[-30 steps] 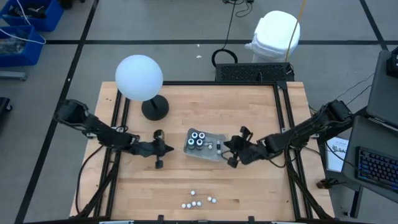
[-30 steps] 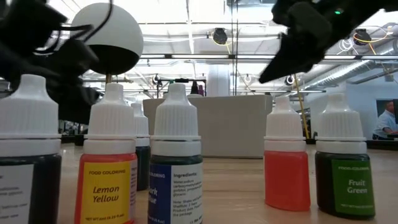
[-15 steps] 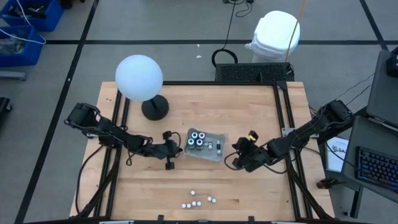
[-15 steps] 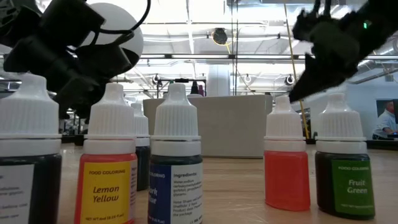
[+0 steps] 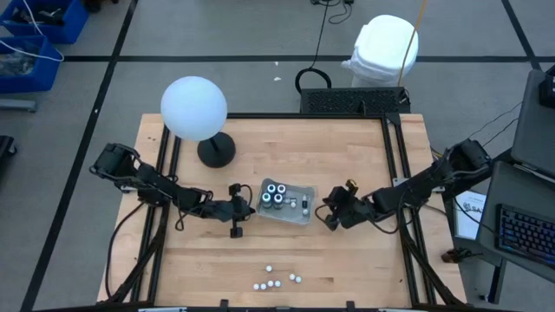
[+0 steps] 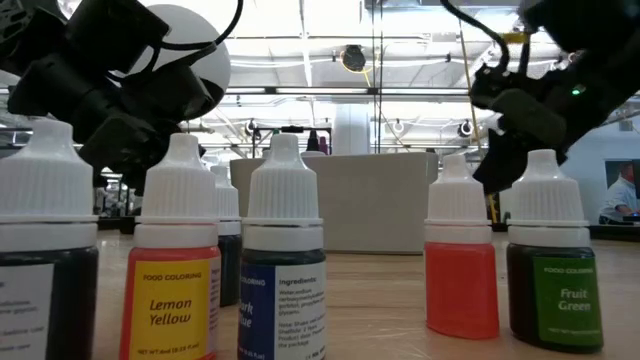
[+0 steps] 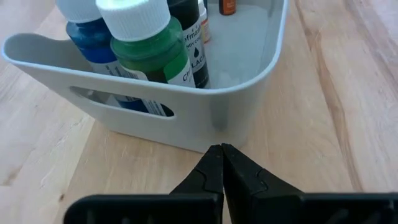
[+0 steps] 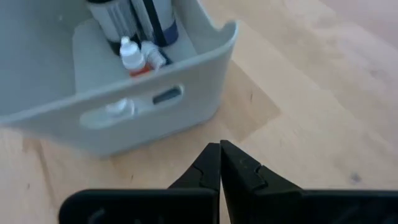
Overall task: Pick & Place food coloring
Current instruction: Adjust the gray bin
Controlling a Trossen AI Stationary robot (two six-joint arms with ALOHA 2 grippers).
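Note:
The food coloring is in two groups. Dark jars with pale tops (image 5: pixel 276 192) and tiny white-capped orange vials (image 8: pixel 132 59) stand inside a pale tray (image 5: pixel 299 215) at mid-table. Several white-capped bottles (image 5: pixel 276 281) stand on the wood near the near edge; the low view shows them close up, such as Lemon Yellow (image 6: pixel 180 270). My left gripper (image 5: pixel 251 208) is shut, low at the tray's left end wall (image 7: pixel 186 124). My right gripper (image 5: pixel 326 213) is shut, a short way off the tray's right end wall (image 8: pixel 155 99). My left gripper's (image 7: pixel 221 150) shut fingertips point slantwise down from the table's left at the foot of the tray's left end wall (image 7: pixel 214 127). I cannot tell whether they touch it.
A white globe lamp on a dark round base (image 5: pixel 194 108) stands at the far left of the table. Black rails (image 5: pixel 165 182) run along both table sides. Bare wood lies between the tray and the loose bottles. A person (image 6: pixel 626 195) shows in the room beyond the table.
My left gripper has moved toward the table's right, up to the tray's left end, and then held still. My right gripper has drawn back a little toward the right and near edge, dipped lower, then come partly back toward the tray. The tray and bottles have stayed put.

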